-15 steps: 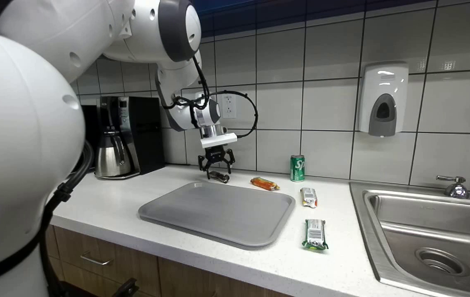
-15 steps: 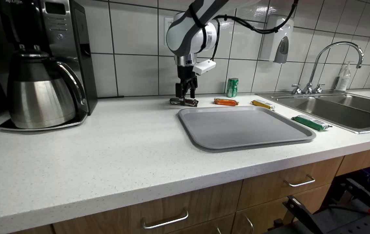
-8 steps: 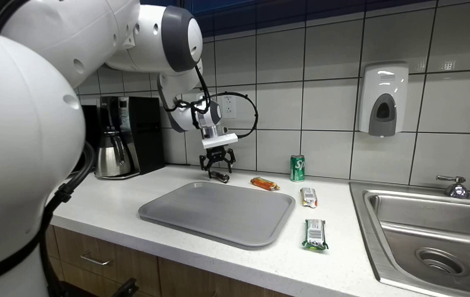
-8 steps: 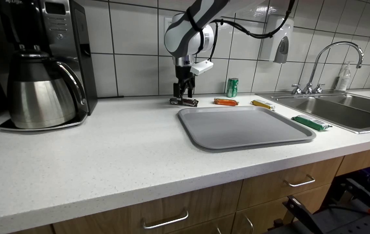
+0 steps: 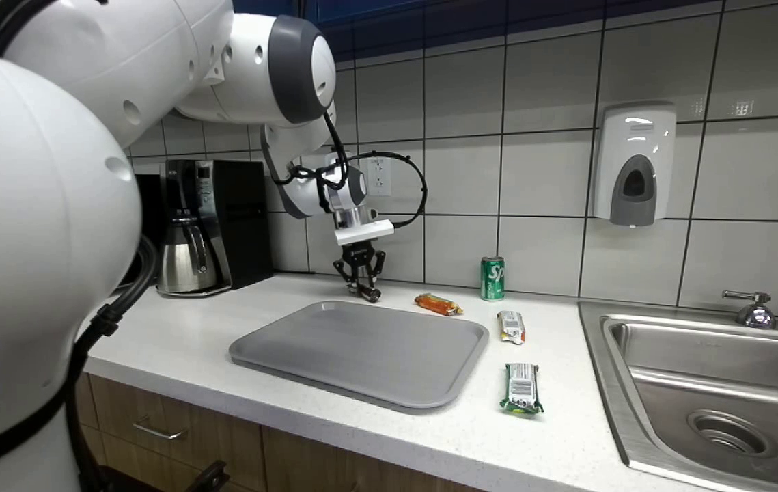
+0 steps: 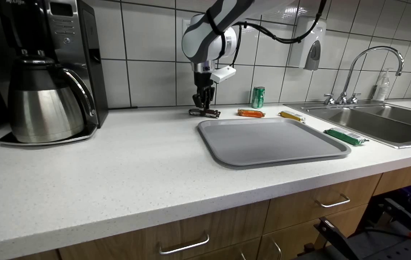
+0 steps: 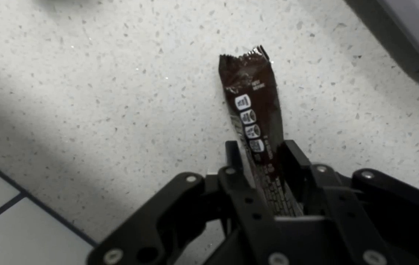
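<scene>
Brown bar (image 7: 264, 123) is lying between the jaws of the gripper (image 7: 261, 150), and they're pinching its sides! Tray (image 5: 361, 352) is sitting just beside the gripper, orange bar (image 5: 438, 304) is resting near, can (image 5: 492, 279) is standing farther off.

Brown bar (image 7: 255, 99) fills the gap in your gripper (image 7: 262, 151). Tiled wall (image 6: 151, 85) near behind; orange bar (image 6: 250, 113) to one side, green can (image 6: 258, 97) beyond. You can cross above low tray (image 6: 270, 141) in front. Widest lane: counter (image 6: 126, 162) toward coffee maker (image 6: 93, 68).
</scene>
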You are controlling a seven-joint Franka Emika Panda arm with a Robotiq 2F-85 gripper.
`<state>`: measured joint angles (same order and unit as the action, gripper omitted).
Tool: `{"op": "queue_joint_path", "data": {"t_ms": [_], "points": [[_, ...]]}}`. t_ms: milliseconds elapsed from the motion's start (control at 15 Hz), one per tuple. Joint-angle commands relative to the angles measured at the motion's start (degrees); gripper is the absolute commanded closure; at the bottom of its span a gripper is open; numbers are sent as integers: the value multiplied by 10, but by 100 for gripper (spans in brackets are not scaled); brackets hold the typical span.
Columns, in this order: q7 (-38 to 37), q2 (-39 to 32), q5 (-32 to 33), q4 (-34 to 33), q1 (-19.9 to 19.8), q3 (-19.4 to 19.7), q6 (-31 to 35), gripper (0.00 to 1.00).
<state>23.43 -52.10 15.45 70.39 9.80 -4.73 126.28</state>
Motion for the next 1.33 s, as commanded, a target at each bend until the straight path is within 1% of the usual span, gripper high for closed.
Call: {"op": "queue_joint_path", "data": {"t_ms": [0,67,200,733,1000,1267], "points": [[13,-11,7,-26,2,0,-14,95],[14,-7,7,-23,2,0,-13,99],[12,0,7,-18,1,0,-12,96],[0,42,7,18,-1,3,-3,96],[-15,70,7,50,-1,7,6,96],[-33,102,9,99,0,11,14,96]]}}
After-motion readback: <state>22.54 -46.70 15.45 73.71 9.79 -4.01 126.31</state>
